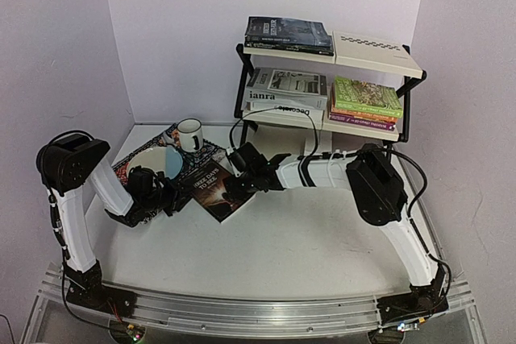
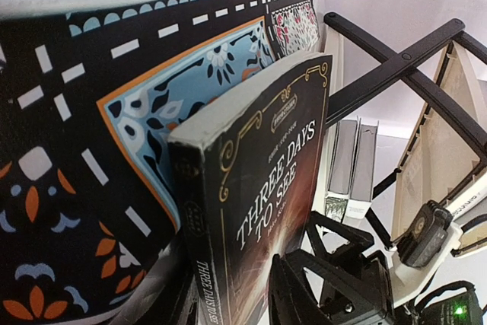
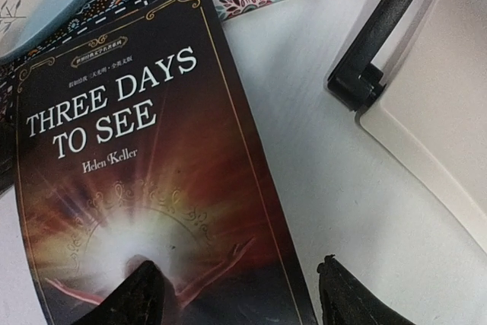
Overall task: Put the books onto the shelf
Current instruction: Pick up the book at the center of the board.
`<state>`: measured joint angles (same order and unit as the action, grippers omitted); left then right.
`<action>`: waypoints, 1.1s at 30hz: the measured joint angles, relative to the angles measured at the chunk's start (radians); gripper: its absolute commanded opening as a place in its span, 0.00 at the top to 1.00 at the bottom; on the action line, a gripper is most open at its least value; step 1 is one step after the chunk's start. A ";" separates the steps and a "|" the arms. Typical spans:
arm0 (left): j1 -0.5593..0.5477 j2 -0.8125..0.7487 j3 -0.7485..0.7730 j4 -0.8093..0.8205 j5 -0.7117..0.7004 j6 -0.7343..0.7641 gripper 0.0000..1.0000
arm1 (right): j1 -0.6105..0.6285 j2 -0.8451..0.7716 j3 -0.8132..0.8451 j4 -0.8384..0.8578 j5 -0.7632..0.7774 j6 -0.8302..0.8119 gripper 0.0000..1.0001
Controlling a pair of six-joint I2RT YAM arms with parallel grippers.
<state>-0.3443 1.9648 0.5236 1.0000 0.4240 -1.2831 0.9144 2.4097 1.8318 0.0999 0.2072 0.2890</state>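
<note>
Your right gripper (image 3: 245, 298) has its jaws apart straddling one edge of the dark book (image 3: 144, 173), while the left gripper (image 1: 167, 193) is at its spine, clamped or not I can't tell.

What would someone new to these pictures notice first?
The dark paperback Three Days to See lies mid-table with one edge over the patterned placemat, the left gripper at its spine and the open right gripper at its far side. Behind it stands the three-tier shelf, already stacked with books. A white mug and pale blue bowl sit on the placemat at the left.
</note>
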 measured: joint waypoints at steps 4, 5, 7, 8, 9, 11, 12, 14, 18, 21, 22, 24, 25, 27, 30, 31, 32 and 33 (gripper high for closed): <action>0.000 0.000 0.000 0.000 0.000 0.000 0.67 | -0.013 0.033 0.038 -0.002 -0.017 -0.005 0.37; 0.000 0.000 0.000 0.001 0.001 0.000 0.67 | -0.016 0.040 0.047 -0.003 -0.031 -0.005 0.38; 0.000 0.001 0.000 0.002 0.002 0.000 0.67 | -0.021 0.049 0.062 -0.005 -0.063 -0.003 0.41; 0.000 0.003 0.001 0.004 0.003 0.000 0.67 | -0.024 0.053 0.068 -0.006 -0.082 -0.001 0.43; 0.000 0.006 0.002 0.006 0.006 0.000 0.67 | -0.026 0.057 0.076 -0.006 -0.101 0.001 0.44; 0.000 0.011 0.009 0.006 0.014 0.000 0.67 | -0.030 0.062 0.082 -0.006 -0.127 0.004 0.48; 0.000 0.015 0.014 0.007 0.018 0.000 0.67 | -0.032 0.064 0.082 -0.006 -0.141 0.006 0.50; 0.000 0.020 0.020 0.006 0.022 0.000 0.67 | -0.036 0.065 0.082 -0.005 -0.170 0.012 0.52; 0.000 0.023 0.026 0.005 0.028 0.000 0.69 | -0.039 0.065 0.082 -0.003 -0.210 0.026 0.52; 0.000 0.027 0.027 0.006 0.029 0.001 0.74 | -0.038 0.066 0.066 0.017 -0.225 0.031 0.52; 0.000 0.027 0.027 0.005 0.029 0.002 0.77 | -0.038 0.065 0.061 0.025 -0.226 0.033 0.52; 0.000 0.028 0.027 -0.001 0.029 0.007 0.86 | -0.038 0.065 0.056 0.036 -0.228 0.034 0.51; 0.000 0.029 0.027 -0.005 0.029 0.006 0.91 | -0.038 0.065 0.054 0.040 -0.229 0.034 0.51; 0.000 0.029 0.026 -0.009 0.028 0.010 0.98 | -0.037 0.064 0.047 0.049 -0.226 0.033 0.49; 0.000 0.027 0.024 -0.005 0.030 0.017 1.00 | -0.032 0.041 0.013 0.059 -0.211 0.026 0.46; -0.001 0.022 0.022 -0.006 0.030 0.018 1.00 | -0.028 0.029 -0.001 0.057 -0.203 0.023 0.45; -0.002 0.013 0.016 -0.007 0.029 0.018 1.00 | -0.021 0.010 -0.026 0.055 -0.190 0.018 0.43; -0.003 -0.004 0.004 -0.012 0.028 0.017 1.00 | -0.013 -0.013 -0.050 0.044 -0.178 0.010 0.43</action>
<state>-0.3469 1.9606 0.5276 0.9876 0.4523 -1.2659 0.9015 2.3971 1.7821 0.1438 0.0293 0.2994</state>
